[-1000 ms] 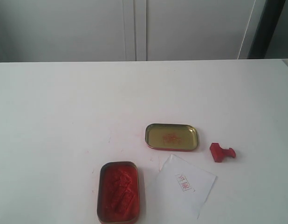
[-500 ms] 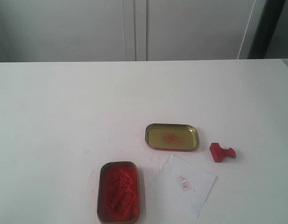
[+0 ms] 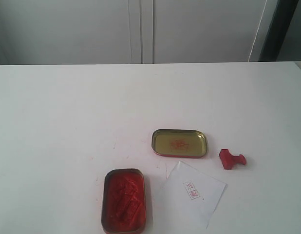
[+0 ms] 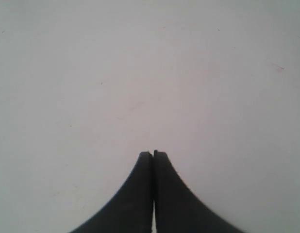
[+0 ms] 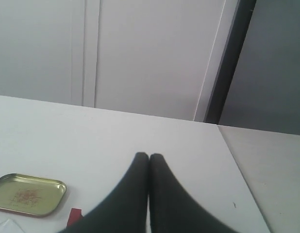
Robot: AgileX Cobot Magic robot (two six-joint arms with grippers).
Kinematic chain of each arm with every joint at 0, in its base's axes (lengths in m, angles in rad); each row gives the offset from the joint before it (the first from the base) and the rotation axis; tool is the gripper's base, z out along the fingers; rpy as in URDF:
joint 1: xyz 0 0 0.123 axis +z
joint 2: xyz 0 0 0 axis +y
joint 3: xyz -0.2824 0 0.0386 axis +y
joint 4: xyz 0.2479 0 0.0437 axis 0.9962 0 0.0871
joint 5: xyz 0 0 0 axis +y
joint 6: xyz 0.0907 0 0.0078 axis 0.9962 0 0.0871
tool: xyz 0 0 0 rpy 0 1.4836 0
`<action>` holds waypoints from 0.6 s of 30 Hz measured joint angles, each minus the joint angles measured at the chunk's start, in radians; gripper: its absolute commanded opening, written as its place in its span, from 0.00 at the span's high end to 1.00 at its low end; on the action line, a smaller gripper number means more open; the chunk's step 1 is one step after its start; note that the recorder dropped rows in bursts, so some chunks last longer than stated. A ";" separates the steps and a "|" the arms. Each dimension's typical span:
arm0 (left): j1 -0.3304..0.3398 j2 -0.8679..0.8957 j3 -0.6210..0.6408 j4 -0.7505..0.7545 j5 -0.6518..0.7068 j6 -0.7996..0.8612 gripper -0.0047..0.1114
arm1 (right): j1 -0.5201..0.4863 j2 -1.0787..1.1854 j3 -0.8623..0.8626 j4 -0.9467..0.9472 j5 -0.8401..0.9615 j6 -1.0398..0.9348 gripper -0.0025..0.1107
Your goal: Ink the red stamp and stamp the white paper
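The red stamp (image 3: 232,159) lies on its side on the table, right of the white paper (image 3: 192,193), which bears a red print (image 3: 191,190). A corner of the stamp (image 5: 74,217) shows in the right wrist view beside my right gripper (image 5: 149,156), which is shut and holds nothing. My left gripper (image 4: 153,153) is shut too, over bare tabletop. Neither gripper appears in the exterior view.
An open tin of red ink (image 3: 123,200) sits at the front, left of the paper. Its gold lid (image 3: 179,143) lies behind the paper, also seen as a gold lid (image 5: 28,194) in the right wrist view. The table's right edge (image 5: 237,170) runs near the right gripper.
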 measured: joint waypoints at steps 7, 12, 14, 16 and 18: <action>0.000 0.000 0.000 0.000 0.000 0.000 0.96 | 0.000 0.000 0.000 0.019 0.000 0.029 0.98; 0.000 0.000 0.000 0.000 0.000 0.000 0.96 | 0.000 0.000 0.000 0.022 0.000 0.103 0.98; 0.000 0.000 0.000 0.000 0.000 0.000 0.96 | 0.000 0.000 0.000 0.025 0.000 0.113 0.98; 0.000 0.000 0.000 0.000 0.000 0.000 0.96 | 0.000 0.000 0.000 0.026 0.000 0.116 0.98; 0.000 0.000 0.000 0.000 0.000 0.000 0.96 | 0.000 0.000 0.000 0.026 0.000 0.120 0.98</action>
